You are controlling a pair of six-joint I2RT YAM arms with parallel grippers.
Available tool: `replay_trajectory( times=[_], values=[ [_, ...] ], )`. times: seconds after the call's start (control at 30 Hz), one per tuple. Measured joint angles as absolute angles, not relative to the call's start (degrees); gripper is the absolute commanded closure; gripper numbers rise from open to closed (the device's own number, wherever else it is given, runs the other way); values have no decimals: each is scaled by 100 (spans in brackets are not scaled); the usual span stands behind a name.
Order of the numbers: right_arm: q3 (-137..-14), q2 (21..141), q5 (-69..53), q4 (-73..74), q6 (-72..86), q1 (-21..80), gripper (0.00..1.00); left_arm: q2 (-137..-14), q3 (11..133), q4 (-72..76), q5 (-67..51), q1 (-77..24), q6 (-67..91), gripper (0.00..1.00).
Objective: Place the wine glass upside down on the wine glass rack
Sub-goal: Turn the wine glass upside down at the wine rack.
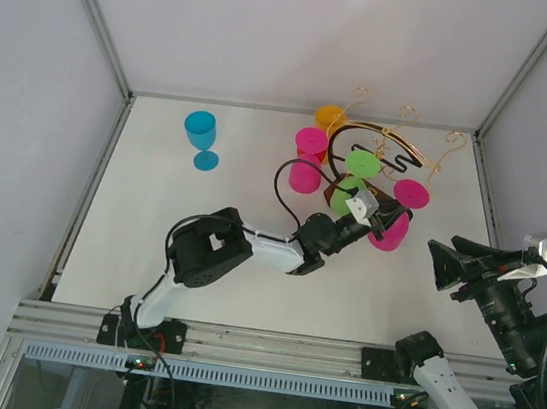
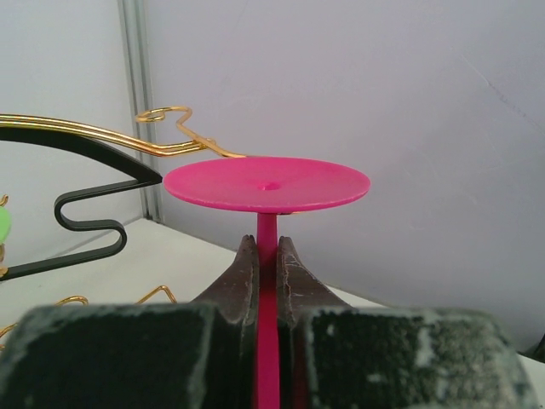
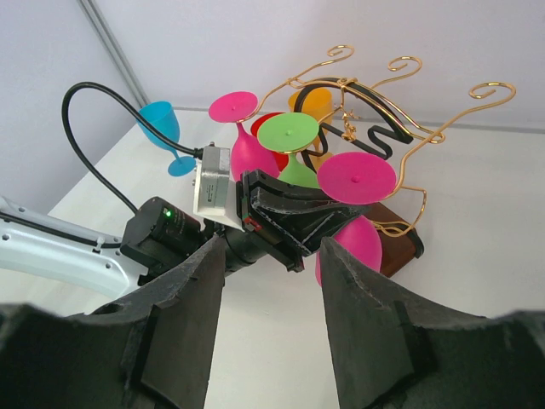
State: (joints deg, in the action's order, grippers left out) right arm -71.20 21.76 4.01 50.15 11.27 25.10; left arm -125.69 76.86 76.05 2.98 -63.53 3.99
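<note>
Firmly, left gripper (image 2: 266,256) pinches inverted pink wine glass (image 2: 266,183) beside rack (image 3: 398,241).

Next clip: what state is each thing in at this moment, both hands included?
Gold wire wine glass rack on a brown wooden base, upright.
Left hand, shut on the stem of the pink plastic wine glass.
That glass, upside down, foot beside a gold rack arm.
Right hand, open, empty.
Green plastic glass, upside down on the rack.
Blue plastic wine glass, upright on the table.
</note>
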Motion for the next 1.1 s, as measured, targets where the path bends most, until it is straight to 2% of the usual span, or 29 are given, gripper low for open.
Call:
replay_trajectory(
  times=[0.13,0.33,0.63,0.8,0.93,1.1],
  values=[
    [-7120,2176,401,5015,1127,2510,51,-12556,7686,7555,405,-6361,408,79],
    [-7120,2176,399,5015,1127,2510,52,-12547,7686,7404,449,-6357,499,69],
    [-7120,2176,401,5030,1125,2510,50,-12473,7478,7258,440,-6355,550,38],
    [-7120,2176,427,5068,1107,2510,50,-12239,7122,7244,445,-6348,552,25],
    [-7120,2176,451,5078,1096,2510,49,-11977,6836,7262,460,-6344,558,2],
    [-7113,2176,491,5078,1087,2510,46,-11572,6320,7277,513,-6353,585,0]
  ],
)
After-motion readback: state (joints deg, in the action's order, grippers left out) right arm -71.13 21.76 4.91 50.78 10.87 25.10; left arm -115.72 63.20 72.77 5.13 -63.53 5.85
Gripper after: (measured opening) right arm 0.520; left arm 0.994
